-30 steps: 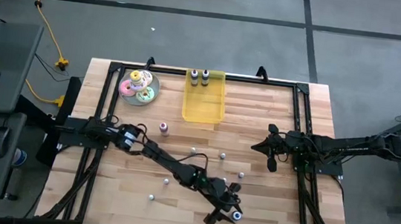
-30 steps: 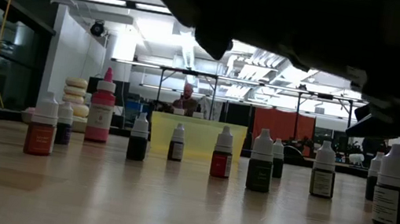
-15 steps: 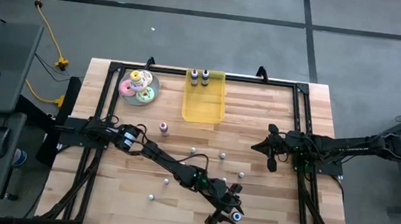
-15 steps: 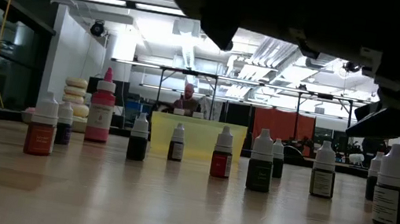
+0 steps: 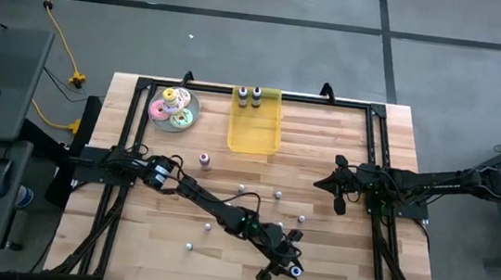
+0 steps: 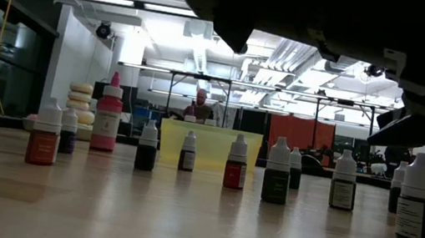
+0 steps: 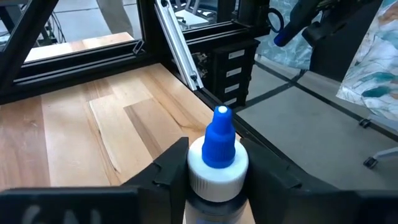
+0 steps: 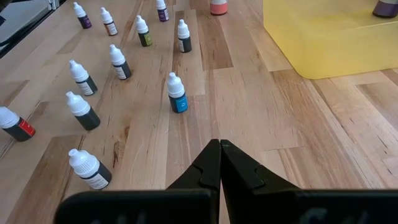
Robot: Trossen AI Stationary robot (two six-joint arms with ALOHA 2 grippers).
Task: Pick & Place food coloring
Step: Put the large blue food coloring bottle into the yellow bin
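Observation:
A food coloring bottle [image 7: 218,140] with a blue dropper tip and a white cap collar stands upright between my left gripper's [image 7: 217,169] fingers. That is close to the table's near edge, right of centre [image 5: 291,267]. Its body is hidden below the fingers. Several more small bottles [image 8: 177,94] stand scattered on the wood, seen in a row in the low view [image 6: 235,162]. My right gripper [image 8: 219,147] is shut and hovers over the table's right side [image 5: 339,188], touching nothing. My left gripper pinches the bottle by the white collar of its cap [image 7: 198,169], one finger [image 7: 171,165] on each side. The fingers come slanting from the table's left side. The bottle stays upright with its blue tip up. Whether its base is on the table is hidden.
A yellow tray [image 5: 255,126] lies at the far middle with two bottles [image 5: 250,94] at its far end. A plate of iced donuts [image 5: 174,108] is far left, with a pink bottle [image 5: 205,159] nearer. Black frame rails [image 5: 382,145] run along the table's sides.
In the low view the left arm's dark underside has risen a little over the first half second, then held still. The bottles standing on the table have kept their places.

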